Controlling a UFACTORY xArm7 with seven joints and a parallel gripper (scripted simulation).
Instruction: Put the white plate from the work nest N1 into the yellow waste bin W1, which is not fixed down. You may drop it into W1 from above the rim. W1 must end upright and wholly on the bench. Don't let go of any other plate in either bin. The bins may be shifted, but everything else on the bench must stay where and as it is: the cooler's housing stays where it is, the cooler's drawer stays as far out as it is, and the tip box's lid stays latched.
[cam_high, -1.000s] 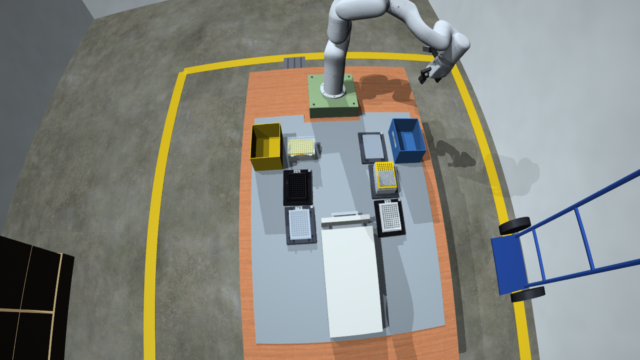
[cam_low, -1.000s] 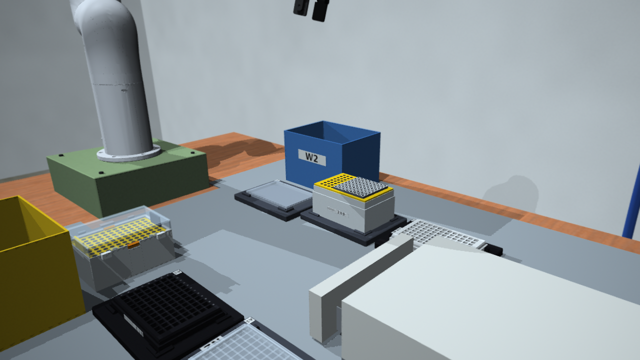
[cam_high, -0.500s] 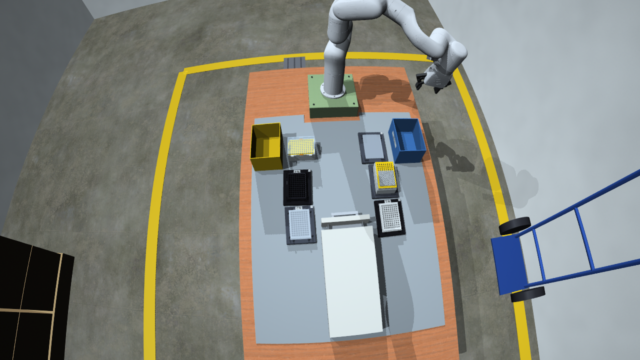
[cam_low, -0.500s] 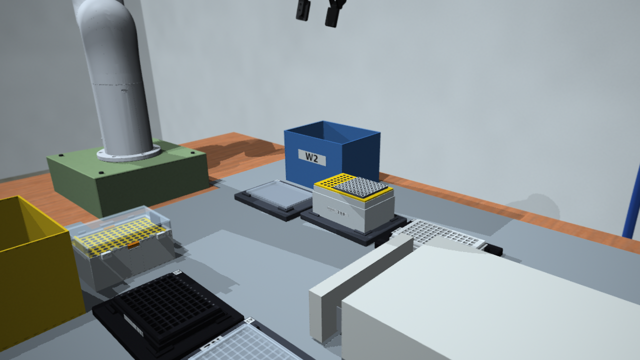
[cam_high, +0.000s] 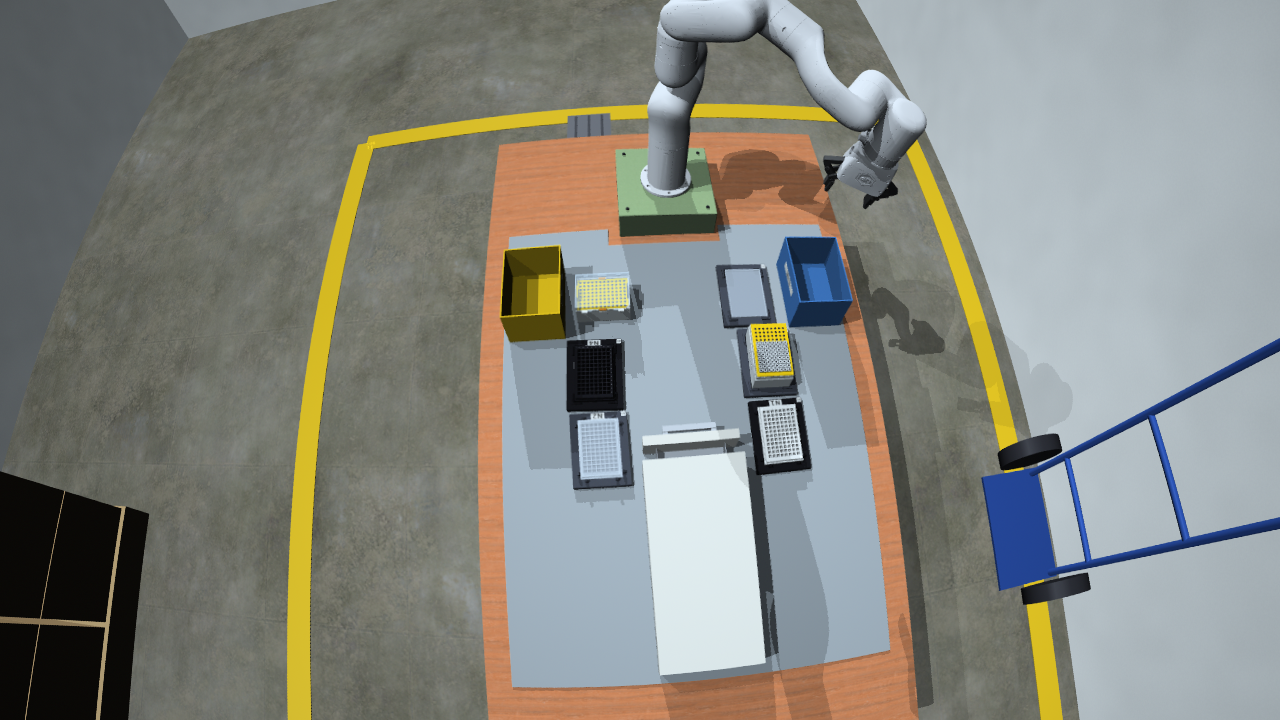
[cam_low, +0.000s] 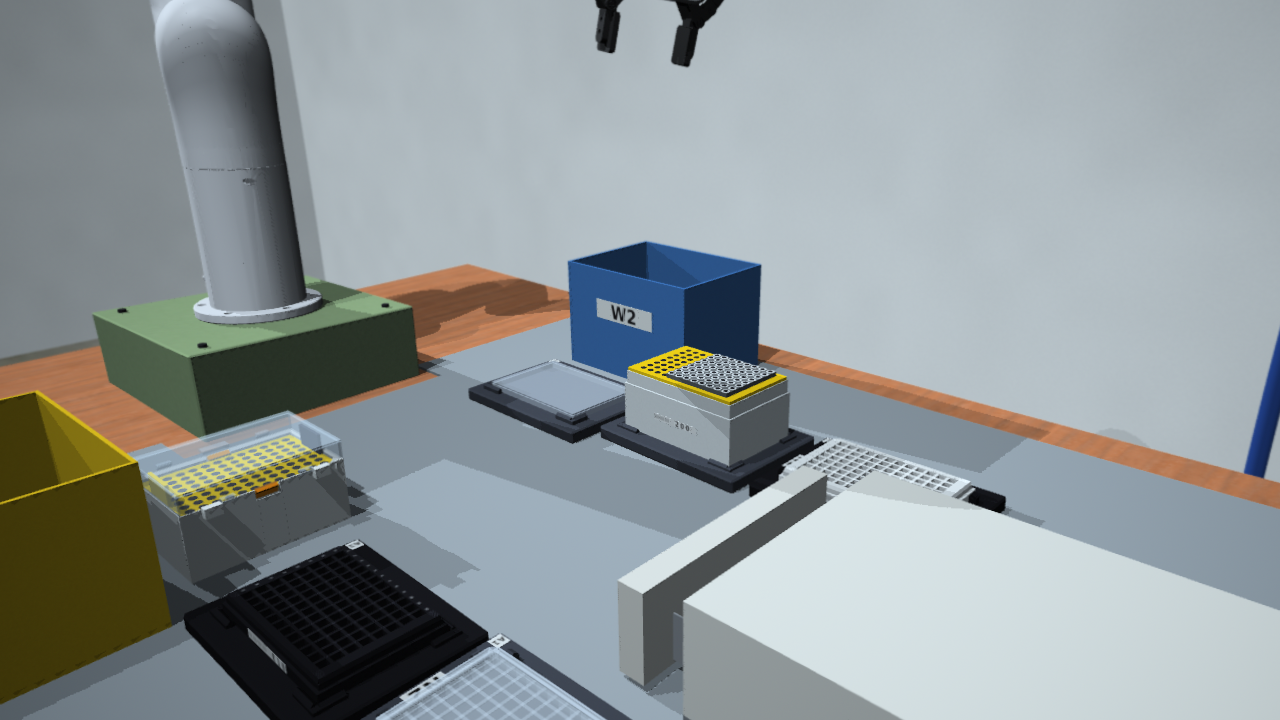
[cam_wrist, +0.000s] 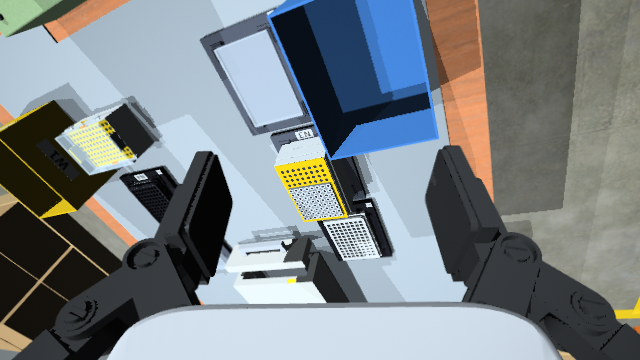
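The white plate (cam_high: 778, 433) lies in a black nest on the right of the bench, beside the cooler; it also shows in the exterior view (cam_low: 872, 470), partly hidden behind the cooler, and in the wrist view (cam_wrist: 351, 238). The yellow bin W1 (cam_high: 532, 291) (cam_low: 53, 528) (cam_wrist: 37, 160) stands upright at the far left of the bench. My gripper (cam_high: 857, 186) is open and empty, high above the bench's back right corner, beyond the blue bin; it also shows at the top of the exterior view (cam_low: 644, 35) and in the wrist view (cam_wrist: 325, 165).
The blue bin W2 (cam_high: 812, 280) stands below the gripper. Nearby are a lidded plate (cam_high: 744, 292), an open tip rack (cam_high: 770, 356), the white cooler (cam_high: 702, 555), a black plate (cam_high: 595, 371), a clear plate (cam_high: 599, 447) and the lidded tip box (cam_high: 601, 293).
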